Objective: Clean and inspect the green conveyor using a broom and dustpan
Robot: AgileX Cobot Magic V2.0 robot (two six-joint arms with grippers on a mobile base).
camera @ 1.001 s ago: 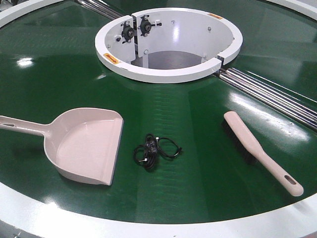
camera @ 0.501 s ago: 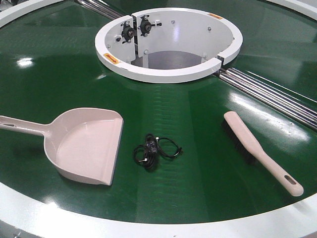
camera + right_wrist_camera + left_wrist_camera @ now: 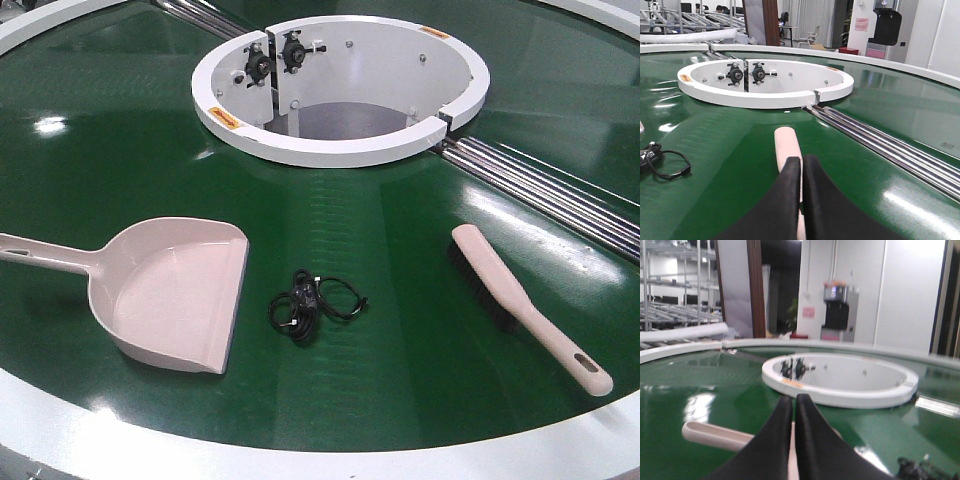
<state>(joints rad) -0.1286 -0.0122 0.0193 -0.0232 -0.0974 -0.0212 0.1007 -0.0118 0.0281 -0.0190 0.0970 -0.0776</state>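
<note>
- Lying flat on the green conveyor [image 3: 400, 330], the dustpan [image 3: 175, 290] was at the left of the front view. Its wide mouth was turned to the right and its long handle reached the left edge of the picture.
- The broom [image 3: 520, 300] lay at the right side of the same belt, well apart from the dustpan. Its black bristles showed along the left of the head, and the slotted handle end pointed toward the white outer rim [image 3: 300, 455].
- Between the two tools a small bundle of black cable [image 3: 315, 305] rested on the belt, near the dustpan's mouth but not touching it.
- Behind them stood the white hub [image 3: 340, 150], and the steel rollers [image 3: 560, 195] ran from it to the right.
- The left gripper [image 3: 793, 399] was closed, and its two black fingers met at the tips.
- The dustpan's handle passed under this gripper and came out to its left. The view was blurred, so I could not tell if they touched.
- The right gripper [image 3: 801, 161] was closed too, with only a thin slit between its fingers.
- The broom's rounded head end came out just ahead of these fingertips, and a beige strip showed through the slit. The broom therefore lay ahead of and lower than the gripper and in line with it, not between the fingers.
- From this wrist view, the cable was at the left and the rollers at the right.
</note>
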